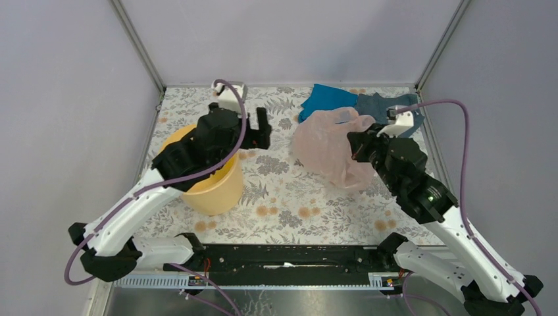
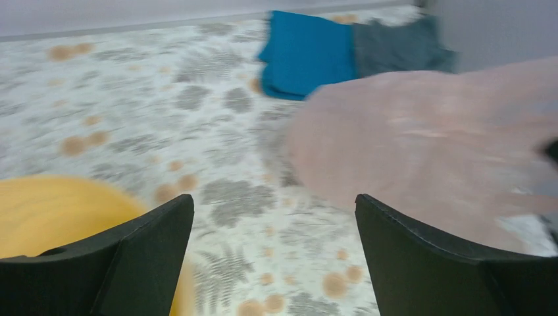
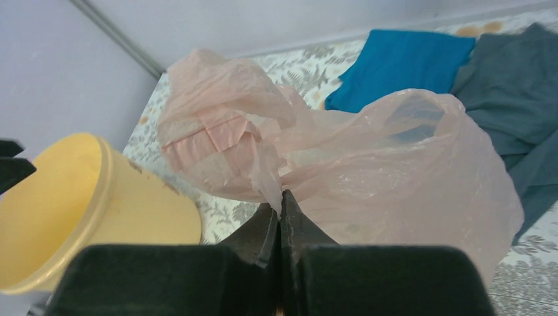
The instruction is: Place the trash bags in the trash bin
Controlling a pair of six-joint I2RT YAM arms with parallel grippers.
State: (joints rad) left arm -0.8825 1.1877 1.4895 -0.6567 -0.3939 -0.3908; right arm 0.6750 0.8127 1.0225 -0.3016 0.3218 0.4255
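One pink bag (image 1: pixel 326 148) hangs bunched in the right gripper (image 3: pixel 281 204), whose jaws are pinched together on a gathered fold of the film, the rest billowing loose ahead of them. In the top view the bag sits right of centre, its lower folds seemingly brushing the table (image 1: pixel 296 210); whether it is fully lifted I cannot tell. Taking a gathered fold rather than a flat sheet looks sensible: thin film slips, and a bunch gives the jaws something to bite.

The bin (image 1: pixel 214 191) stands upright at the left of that view, mouth up, well apart from the bag, its inside mostly hidden by the arm above it. The left gripper (image 2: pixel 273 204) hovers just past the bin's far rim with jaws spread wide and nothing between them. It points toward the back wall, with the bag off to its right. The carry across to the bin is not yet done.

Behind the bag, at the upper right of the top view, a blue cloth (image 1: pixel 326 99) and a grey cloth (image 1: pixel 378 105) lie side by side, touching, their near edges hidden by the bag.
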